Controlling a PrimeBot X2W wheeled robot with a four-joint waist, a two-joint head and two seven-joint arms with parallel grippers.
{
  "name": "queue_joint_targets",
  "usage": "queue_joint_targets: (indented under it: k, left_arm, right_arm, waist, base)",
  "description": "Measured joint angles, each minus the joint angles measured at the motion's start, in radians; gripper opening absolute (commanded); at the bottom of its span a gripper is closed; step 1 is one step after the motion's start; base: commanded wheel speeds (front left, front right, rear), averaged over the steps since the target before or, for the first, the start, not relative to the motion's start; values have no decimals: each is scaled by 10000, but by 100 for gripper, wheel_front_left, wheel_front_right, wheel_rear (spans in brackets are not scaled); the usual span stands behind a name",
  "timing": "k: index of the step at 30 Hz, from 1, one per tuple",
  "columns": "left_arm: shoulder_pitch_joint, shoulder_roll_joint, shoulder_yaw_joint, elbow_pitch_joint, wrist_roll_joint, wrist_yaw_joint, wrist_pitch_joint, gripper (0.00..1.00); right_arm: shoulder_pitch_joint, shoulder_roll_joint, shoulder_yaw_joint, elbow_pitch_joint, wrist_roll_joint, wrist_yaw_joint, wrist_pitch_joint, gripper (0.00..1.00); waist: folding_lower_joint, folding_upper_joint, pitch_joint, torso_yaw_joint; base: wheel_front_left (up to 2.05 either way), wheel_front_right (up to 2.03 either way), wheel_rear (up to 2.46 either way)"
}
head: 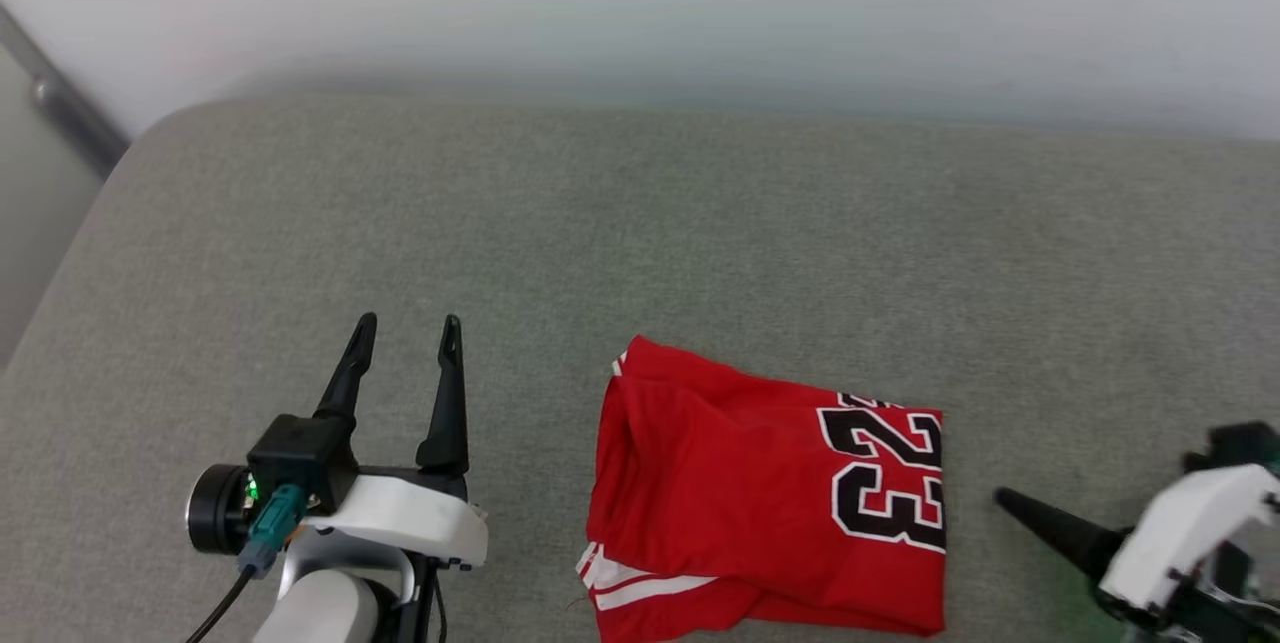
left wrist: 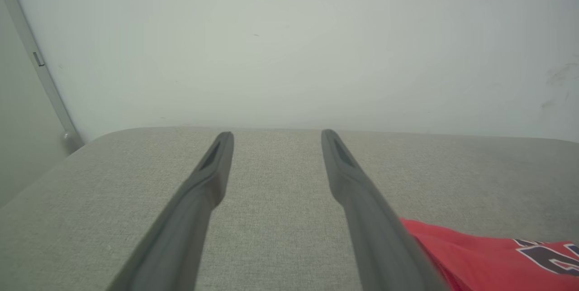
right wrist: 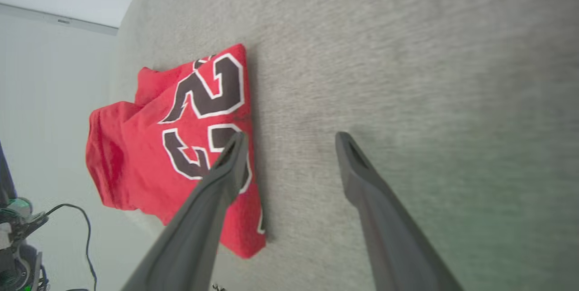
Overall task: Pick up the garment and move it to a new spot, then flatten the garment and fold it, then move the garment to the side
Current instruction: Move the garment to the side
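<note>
The garment (head: 770, 493) lies folded into a compact red rectangle on the grey fabric surface (head: 700, 223), near its front edge. A black-and-white "23" faces up on its right half, and white striped trim shows at its lower left. My left gripper (head: 410, 333) hovers open to the garment's left, apart from it, with nothing between its fingers. In the left wrist view the left gripper (left wrist: 277, 133) points at the far wall, the garment (left wrist: 479, 250) at lower right. My right gripper (right wrist: 290, 137) is open beside the right edge of the garment (right wrist: 135, 155), one finger (head: 1040, 518) pointing toward it.
A white wall rises behind the surface. A grey metal rail (head: 60, 93) runs down at the far left, past the surface's rounded corner. A dark cable (right wrist: 86, 232) runs down from my left gripper's camera. Bare grey fabric stretches behind and to both sides of the garment.
</note>
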State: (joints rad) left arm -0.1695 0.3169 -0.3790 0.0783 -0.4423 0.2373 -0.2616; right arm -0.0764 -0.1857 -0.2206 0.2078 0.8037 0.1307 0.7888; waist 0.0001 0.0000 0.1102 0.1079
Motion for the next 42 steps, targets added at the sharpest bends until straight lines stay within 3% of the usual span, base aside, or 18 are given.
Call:
queue_joint_targets:
  k: [4,13,15,16,24,30,36,42]
  left_arm:
    - [-194,-163,63,73,174,-174,0,100]
    - [-393,-460,228,251,523,-454,-2,100]
    - [-389,-485,284,272,545,-500,-2,100]
    - [-386,-502,311,280,585,-523,-2,100]
    - [-343,-660,345,443,821,-704,-13,100]
    - [-61,-677,382,472,951,-796,-13,100]
    - [246,-635,332,280,1051,-871,-13,100]
    - [300,-623,242,-69,1083,-876,-12,100]
  right_arm:
    - [-486,464,460,-15,892,0,539,100]
    - [-994,571,1072,1204,1659,12,779,100]
    - [-1106,577,1218,1338,1837,12,832,20]
    - [-1144,594,1285,1409,1919,12,832,0]
    - [-1478,40,2148,1212,1801,2,251,0]
    - [-1526,-899,3300,986,418,2,-387,0]
    - [-1649,-1551,3672,1536,-1313,4,-934,0]
    - [-2226,-1841,3799,1969,-2169,4,-1149,0]
  waist:
    - [0,0,319,305]
    - [-1,0,686,873]
    - [0,0,687,886]
    - [0,0,681,882]
    - [0,0,393,707]
    - [0,0,-53,248]
    - [0,0,-360,-707]
    - [0,0,-406,-2006]
  base:
    - [0,0,0]
    - [0,0,0]
    - [0,0,0]
    - [0,0,0]
    - [0,0,0]
    - [0,0,0]
    - [0,0,0]
    - [0,0,0]
